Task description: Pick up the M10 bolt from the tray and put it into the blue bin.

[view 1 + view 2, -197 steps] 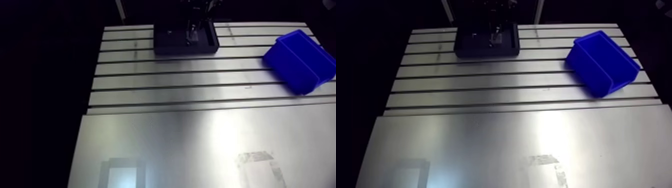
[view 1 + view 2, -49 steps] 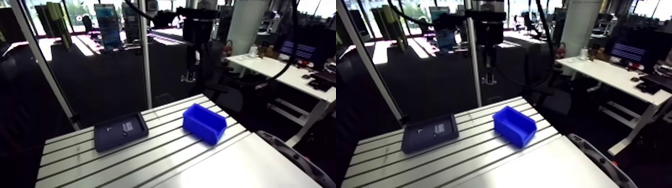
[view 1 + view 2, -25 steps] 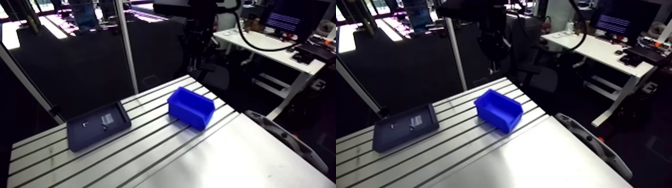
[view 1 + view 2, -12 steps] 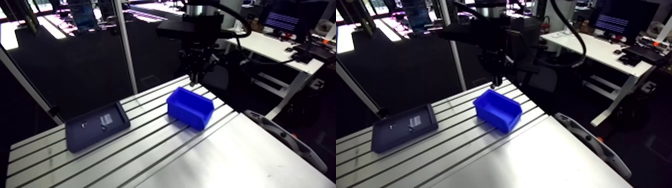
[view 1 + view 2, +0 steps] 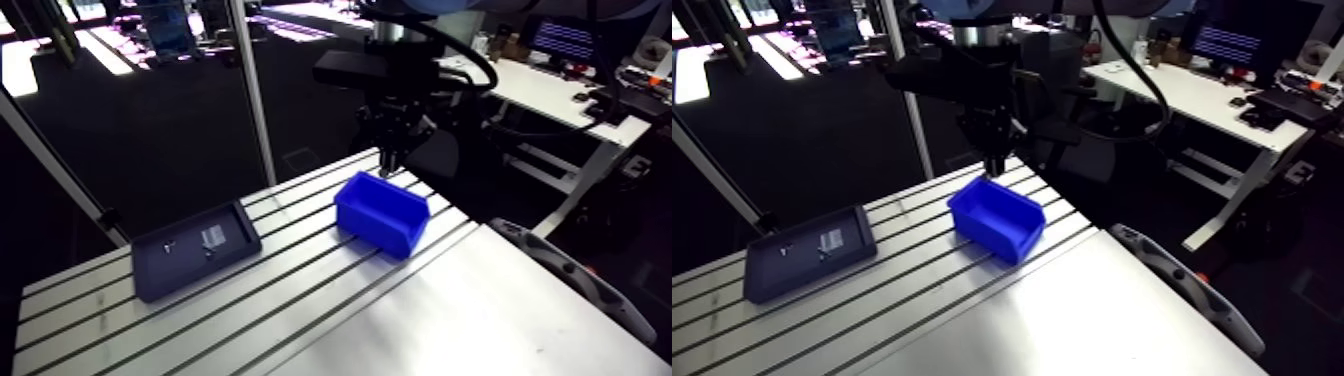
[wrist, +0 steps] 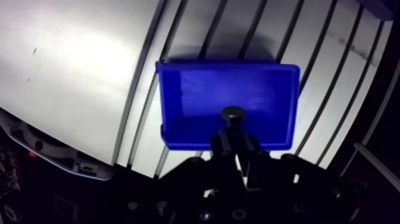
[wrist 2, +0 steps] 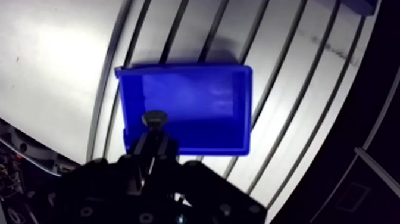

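Observation:
My gripper (image 6: 233, 132) is shut on the M10 bolt (image 6: 233, 114), a dark bolt whose round head pokes out beyond the fingertips. It hangs directly above the blue bin (image 6: 196, 89), near the bin's wall on the gripper side; the bin's inside looks bare. In the arm view the gripper (image 5: 391, 163) hovers just over the far rim of the blue bin (image 5: 385, 215). The dark tray (image 5: 195, 250) lies on the table to the left, with a pale part and some small pieces left in it.
The slotted aluminium table (image 5: 290, 300) runs under the bin and tray, and a smooth metal plate (image 5: 480, 320) covers its near part. A slanted metal post (image 5: 255, 90) rises behind the table. The table edge lies just beyond the bin.
The gripper has carried the bolt from the tray across to the blue bin. Just before now it came down a little closer over the bin's far rim.

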Tool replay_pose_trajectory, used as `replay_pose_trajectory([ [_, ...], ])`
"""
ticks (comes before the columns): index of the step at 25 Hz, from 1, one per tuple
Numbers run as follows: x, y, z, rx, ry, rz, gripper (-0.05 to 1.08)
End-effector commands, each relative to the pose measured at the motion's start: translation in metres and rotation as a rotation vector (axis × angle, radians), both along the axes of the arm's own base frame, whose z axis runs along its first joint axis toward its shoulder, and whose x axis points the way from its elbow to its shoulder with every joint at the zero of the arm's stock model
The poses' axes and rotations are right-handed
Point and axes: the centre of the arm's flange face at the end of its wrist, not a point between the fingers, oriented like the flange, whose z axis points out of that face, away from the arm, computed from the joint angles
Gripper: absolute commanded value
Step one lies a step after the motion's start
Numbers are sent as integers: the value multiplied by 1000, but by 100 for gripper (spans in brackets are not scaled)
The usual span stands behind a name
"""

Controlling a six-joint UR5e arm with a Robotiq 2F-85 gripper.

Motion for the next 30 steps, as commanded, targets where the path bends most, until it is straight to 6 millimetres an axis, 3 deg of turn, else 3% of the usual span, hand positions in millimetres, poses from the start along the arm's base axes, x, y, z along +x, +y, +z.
replay_pose_trajectory([
  [1, 2, -1, -5, -6, -6, -6, 102],
  [30, -5, 6, -68, -8, -17, -59, 102],
])
